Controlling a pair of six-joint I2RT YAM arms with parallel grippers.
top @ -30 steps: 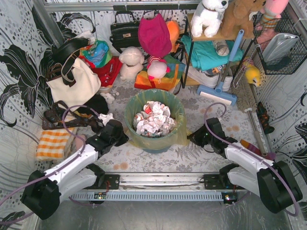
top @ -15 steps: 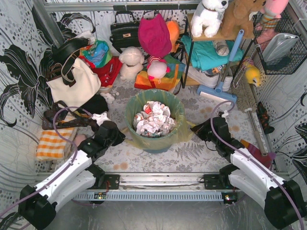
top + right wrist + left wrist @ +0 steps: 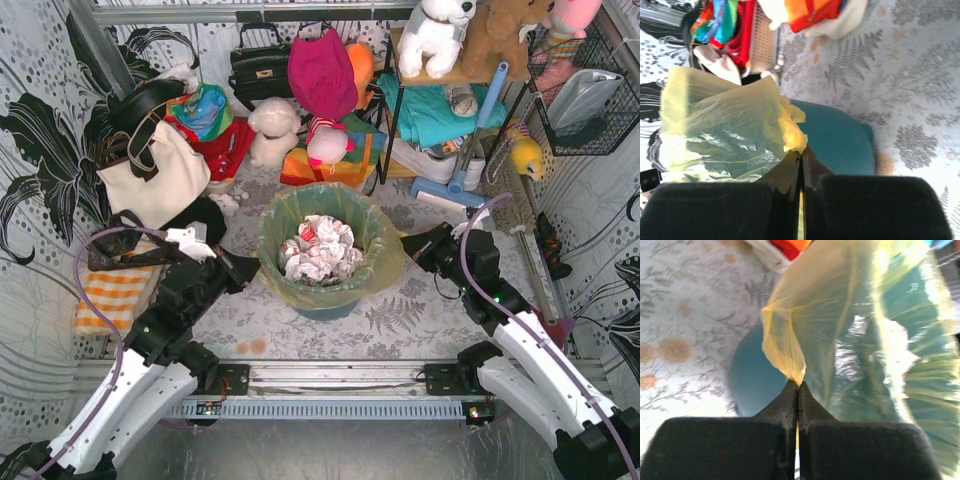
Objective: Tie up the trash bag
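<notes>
Crinkly yellow-green plastic: your left gripper (image 3: 798, 386) and right gripper (image 3: 801, 154) each clamp a bunched fold of the trash bag (image 3: 383, 262) lining the smooth round teal bucket (image 3: 840, 141).

Looks like a home corner staged inside a robot test cell: floral-printed wall sheets (image 3: 40, 150), a fern-print cloth (image 3: 400, 320) under a teal bucket (image 3: 325, 308) lined with a trash bag (image 3: 385, 272), an aluminium rail (image 3: 330, 375) just in front of the bucket. Crowded behind the bucket with household clutter: a cream tote (image 3: 165, 185) to its rear left, soft toys (image 3: 272, 130) behind, a metal shelf (image 3: 440, 76) of plush animals (image 3: 437, 30) and a blue floor wiper (image 3: 455, 195) to its rear right.
</notes>
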